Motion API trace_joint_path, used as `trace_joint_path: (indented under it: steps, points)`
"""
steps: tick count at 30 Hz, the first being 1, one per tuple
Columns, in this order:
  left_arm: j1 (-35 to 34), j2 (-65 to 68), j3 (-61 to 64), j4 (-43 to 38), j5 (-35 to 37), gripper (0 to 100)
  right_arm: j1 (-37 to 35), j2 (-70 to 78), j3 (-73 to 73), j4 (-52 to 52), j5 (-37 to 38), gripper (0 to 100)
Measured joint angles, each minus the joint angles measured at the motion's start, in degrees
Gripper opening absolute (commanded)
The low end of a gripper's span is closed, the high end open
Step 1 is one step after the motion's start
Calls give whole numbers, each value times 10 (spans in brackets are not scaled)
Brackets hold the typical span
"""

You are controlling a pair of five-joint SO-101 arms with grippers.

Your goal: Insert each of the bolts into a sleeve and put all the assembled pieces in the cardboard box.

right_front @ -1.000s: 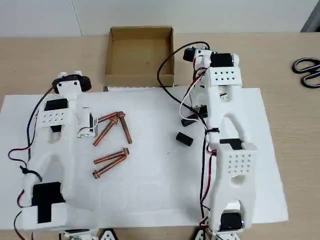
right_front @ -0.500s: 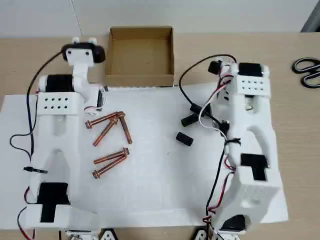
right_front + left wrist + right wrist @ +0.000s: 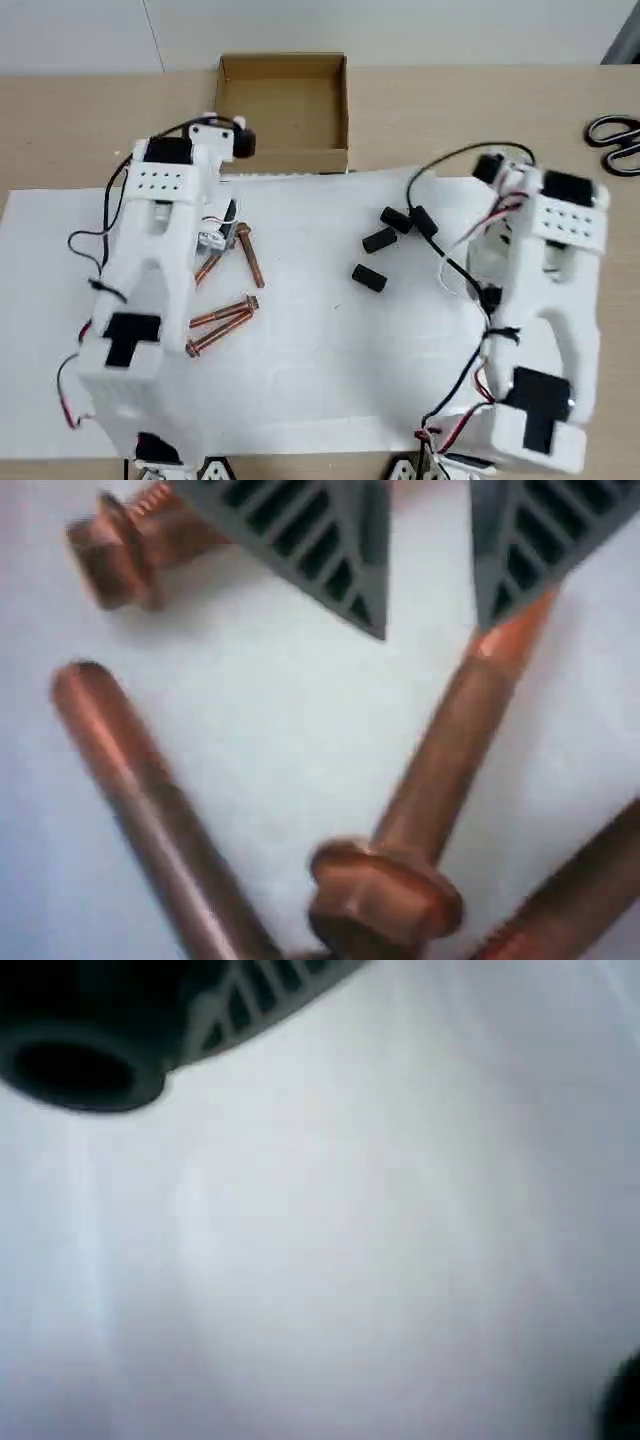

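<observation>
Copper-coloured metal bolts (image 3: pixel 450 750) lie beneath the left claw (image 3: pixel 430 625), which is spread open; the right claw's (image 3: pixel 265 1000) state I cannot tell.

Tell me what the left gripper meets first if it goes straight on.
Probably the tip of a copper bolt, just beyond one finger of the open left gripper; the white sheet lies behind it. Depth is unclear.

i see copper bolts (image 3: pixel 248 255) lying flat on the left of the white sheet (image 3: pixel 320 380), three angled together and two side by side nearer me. four short black sleeves (image 3: pixel 378 240) lie loose mid-sheet, well apart from the bolts. the open cardboard box (image 3: pixel 283 158) sits at the sheet's far edge.
</observation>
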Motion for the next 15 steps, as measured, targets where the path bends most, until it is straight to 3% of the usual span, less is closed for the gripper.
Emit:
trace_joint_path:
  steps: [7, 15]
  points:
    - [-2, 36, -54, 14, -6, 146, 29, -72, 108, -33, 23, 6]
    - [-2, 41, -54, 14, -21, 146, 32, -156, 126, -33, 27, 5]
